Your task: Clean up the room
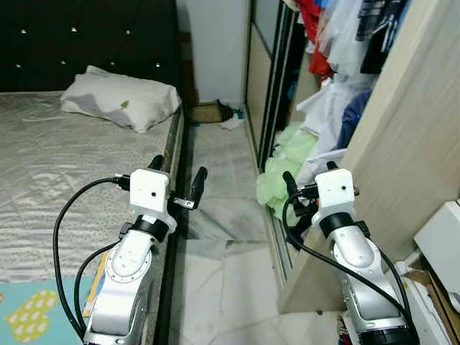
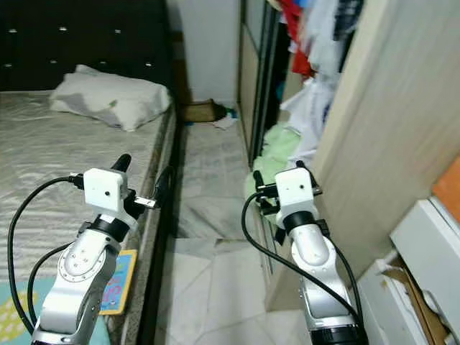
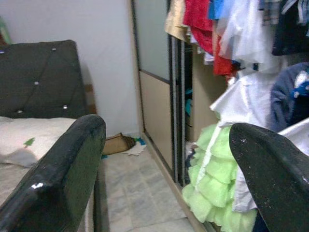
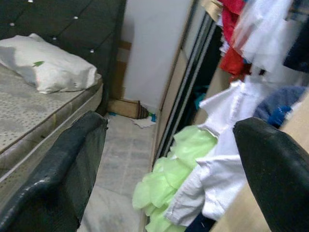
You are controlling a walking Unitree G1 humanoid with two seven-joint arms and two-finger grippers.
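I hold the left gripper (image 1: pixel 178 177) spread beside the bed (image 1: pixel 50 158). The right gripper (image 4: pixel 169 159), also spread and empty, faces the green garment (image 1: pixel 286 167) spilling from the wardrobe (image 1: pixel 267 79).

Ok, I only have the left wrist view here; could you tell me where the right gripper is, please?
Observer: The right gripper is open, raised close to the light green ruffled garment spilling from the sliding-door wardrobe.
Operator: Thank you. Is anything lying on the bed nearer to us than the white pillow?
Observer: Yes, a blue mat with a yellow heart shape lies at the near corner of the grey mattress.
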